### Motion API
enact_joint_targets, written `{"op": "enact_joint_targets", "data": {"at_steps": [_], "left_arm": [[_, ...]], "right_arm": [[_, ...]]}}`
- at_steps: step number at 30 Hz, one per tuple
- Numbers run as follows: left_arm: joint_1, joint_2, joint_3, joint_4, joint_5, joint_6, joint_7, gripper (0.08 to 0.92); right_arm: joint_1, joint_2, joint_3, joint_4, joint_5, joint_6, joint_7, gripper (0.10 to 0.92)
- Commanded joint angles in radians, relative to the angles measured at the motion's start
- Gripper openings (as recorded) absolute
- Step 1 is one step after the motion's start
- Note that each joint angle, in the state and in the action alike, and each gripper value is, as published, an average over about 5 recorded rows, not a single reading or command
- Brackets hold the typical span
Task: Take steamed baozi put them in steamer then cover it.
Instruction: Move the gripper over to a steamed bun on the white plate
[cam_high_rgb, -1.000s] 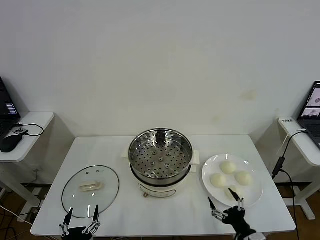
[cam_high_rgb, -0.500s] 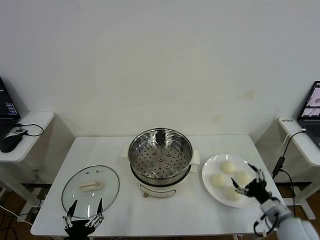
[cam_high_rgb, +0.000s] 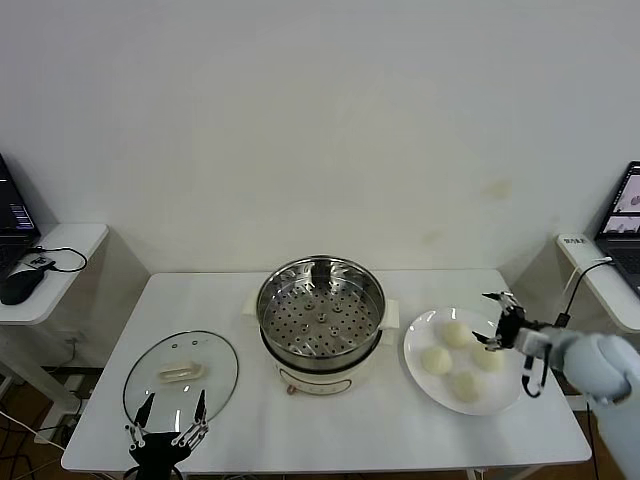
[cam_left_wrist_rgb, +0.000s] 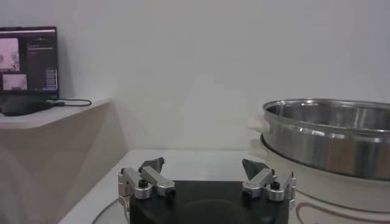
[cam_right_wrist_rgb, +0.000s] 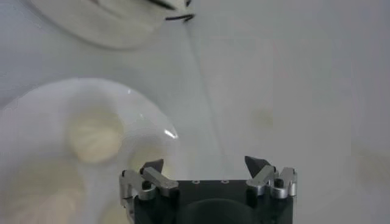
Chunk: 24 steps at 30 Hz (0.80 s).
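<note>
My right claw (cam_high_rgb: 497, 320) hangs spread and empty over the far edge of the white plate (cam_high_rgb: 510, 392), which sits beside the steamer (cam_high_rgb: 321, 310) on its right. The four steamed baozi (cam_high_rgb: 437, 360) lie on that plate, just below and inward of this claw, so my right arm is the nearer one. My left claw (cam_high_rgb: 166, 422), also spread, waits by the cover (cam_high_rgb: 181, 375), left of the steamer.

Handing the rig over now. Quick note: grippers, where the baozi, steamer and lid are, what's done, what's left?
Left gripper: open, empty, at the table's near edge by the glass lid.
Right gripper: open, empty, above the far right rim of the white plate.
Four baozi all on the plate. Steamer at table centre, uncovered, tray bare.
Done: nothing moved yet.
Left: move four baozi into the steamer, then put the lid on.
</note>
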<state>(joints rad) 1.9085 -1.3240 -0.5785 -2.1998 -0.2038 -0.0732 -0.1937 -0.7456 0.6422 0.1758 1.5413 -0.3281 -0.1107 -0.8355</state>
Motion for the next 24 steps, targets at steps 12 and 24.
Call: {"op": "enact_joint_targets", "data": {"at_steps": [12,24], "left_arm": [[-0.031,0.005,-0.03,-0.003,-0.013,0.029,0.004,0.823],[-0.035,0.011,-0.041,-0.004,-0.015,0.031,0.007,0.823]], "right_arm": [[0.573,0.011,-0.624,-0.352,0.007,0.081,-0.255,0.823],[0.534,0.115,-0.636,-0.416,-0.038,0.074,-0.209,0.823]]}}
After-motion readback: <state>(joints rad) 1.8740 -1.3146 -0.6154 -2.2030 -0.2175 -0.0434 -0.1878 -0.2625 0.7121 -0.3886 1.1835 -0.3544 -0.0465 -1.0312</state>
